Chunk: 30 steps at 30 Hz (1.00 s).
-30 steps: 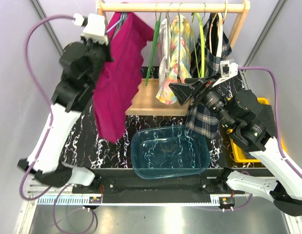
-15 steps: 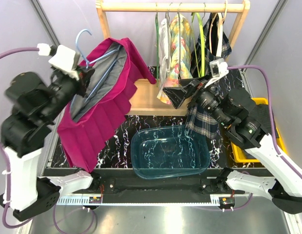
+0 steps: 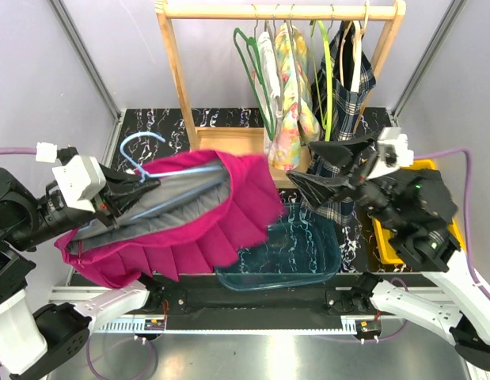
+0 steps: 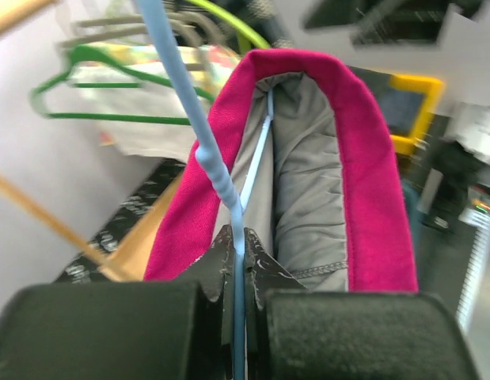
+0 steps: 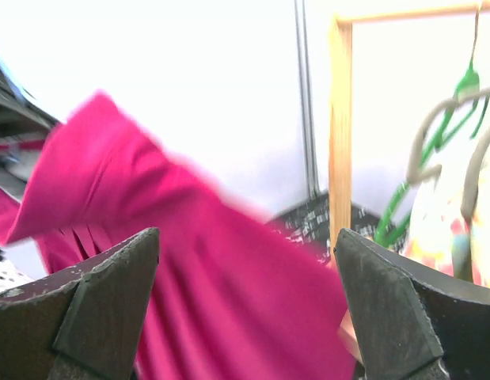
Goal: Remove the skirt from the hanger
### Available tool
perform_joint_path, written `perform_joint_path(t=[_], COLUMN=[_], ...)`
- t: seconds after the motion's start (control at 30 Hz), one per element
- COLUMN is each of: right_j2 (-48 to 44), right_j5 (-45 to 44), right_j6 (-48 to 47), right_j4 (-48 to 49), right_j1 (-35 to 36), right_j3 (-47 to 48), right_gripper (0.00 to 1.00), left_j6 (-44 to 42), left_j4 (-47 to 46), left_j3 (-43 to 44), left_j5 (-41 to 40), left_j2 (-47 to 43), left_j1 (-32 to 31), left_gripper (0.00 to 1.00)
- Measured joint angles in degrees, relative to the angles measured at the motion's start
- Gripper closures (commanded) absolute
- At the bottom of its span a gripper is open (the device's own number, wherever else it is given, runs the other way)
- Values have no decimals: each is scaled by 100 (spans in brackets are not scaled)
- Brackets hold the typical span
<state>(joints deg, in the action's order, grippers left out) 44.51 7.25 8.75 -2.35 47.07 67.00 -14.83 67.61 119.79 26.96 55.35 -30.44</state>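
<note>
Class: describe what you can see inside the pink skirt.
Grey lining and the blue hanger, its neck clamped by the shut left gripper. The skirt hides the hanger's far ends.

right gripper (image 5: 245,241): jaws spread wide, one at each bottom corner. Magenta skirt (image 5: 189,277) fills the gap beyond them, blurred, pleats faintly visible lower left. Wooden rack post (image 5: 340,119) stands upright right of centre, with grey pole (image 5: 305,95) just left of it. Green hanger (image 5: 466,83) and floral garment (image 5: 442,229) at far right.

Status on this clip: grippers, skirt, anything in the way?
Left gripper shut on hanger, skirt on it. Right gripper jaws wide, facing skirt, no contact. Nothing between them.
</note>
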Motion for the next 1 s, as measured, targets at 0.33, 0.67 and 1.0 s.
perform_joint_path(t=[0.33, 0.67, 1.0], right_j2=[20, 118, 422], right_j5=[990, 2214, 2841], right_j6=[50, 304, 533], right_j4=[-96, -160, -11], right_j1=[-2, -7, -26], right_j3=[24, -138, -184], right_gripper=[0, 37, 100], left_j6=[-26, -83, -37], left_j4=[354, 348, 343], left_j3=[581, 1005, 994], left_j5=[911, 1082, 1036], left_j2=[334, 564, 634], left_j1=[-2, -4, -4], left_gripper=[100, 99, 98])
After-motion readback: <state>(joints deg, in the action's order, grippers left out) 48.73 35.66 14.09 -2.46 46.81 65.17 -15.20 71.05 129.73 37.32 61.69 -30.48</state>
